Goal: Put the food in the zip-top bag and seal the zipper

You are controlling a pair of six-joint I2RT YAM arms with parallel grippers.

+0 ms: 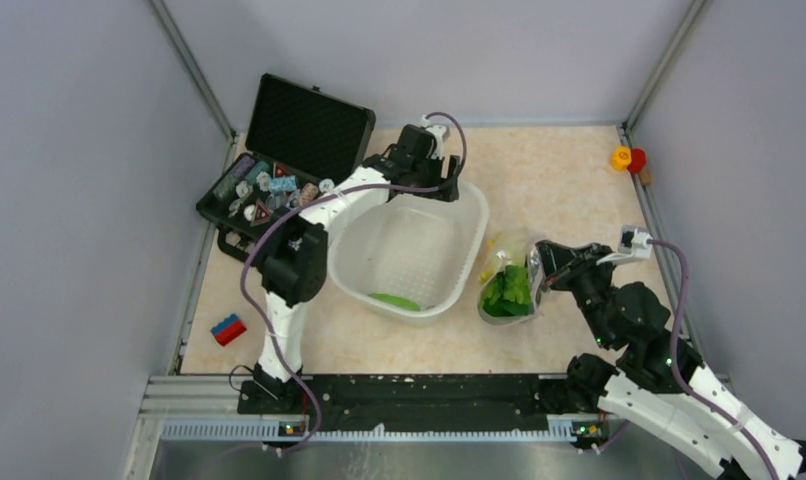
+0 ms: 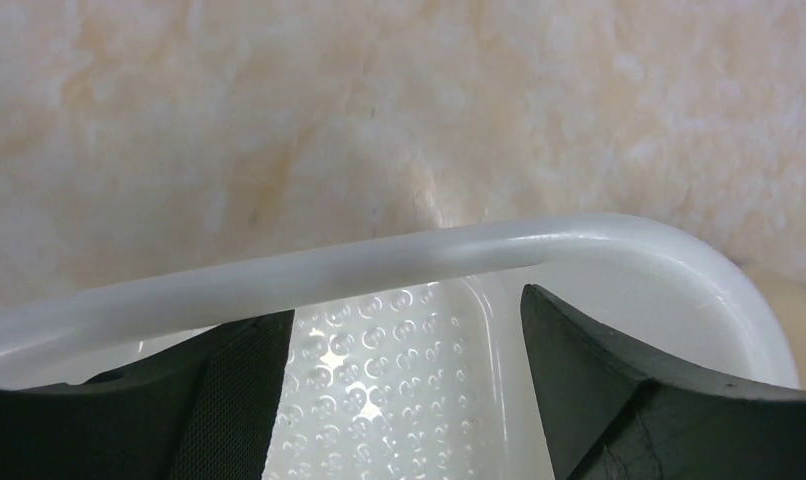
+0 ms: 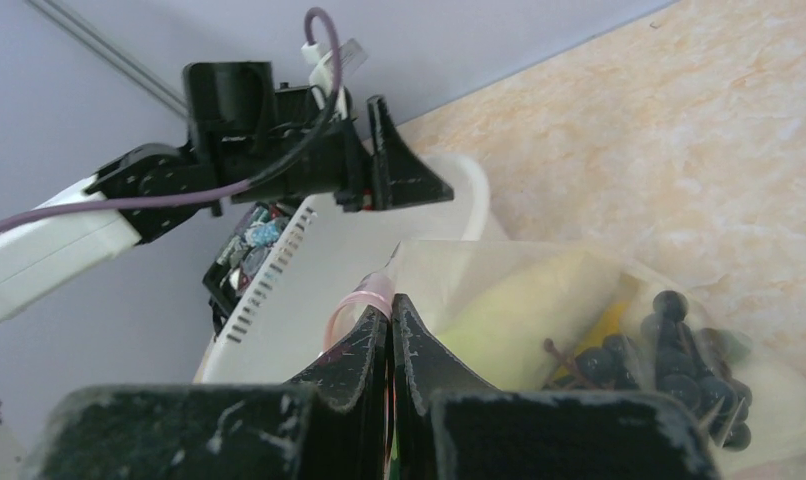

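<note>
My left tool [image 2: 404, 318] hangs over the white tub [image 2: 379, 262], fingers [image 2: 619, 390] spread wide, nothing between them. The tub's far rim runs across just past the fingertips, and the dimpled tub floor shows in the gap. Beyond the rim I see marbled beige tabletop [image 2: 379, 100].

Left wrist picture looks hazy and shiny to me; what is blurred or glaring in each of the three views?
Left wrist: the tabletop is soft and out of focus, with a bright glare patch just above the tub rim. Right wrist: the clear bag shows a faint sheen, while the grapes are fairly sharp. Top external: evenly lit and sharp, with only faint shadows.
</note>
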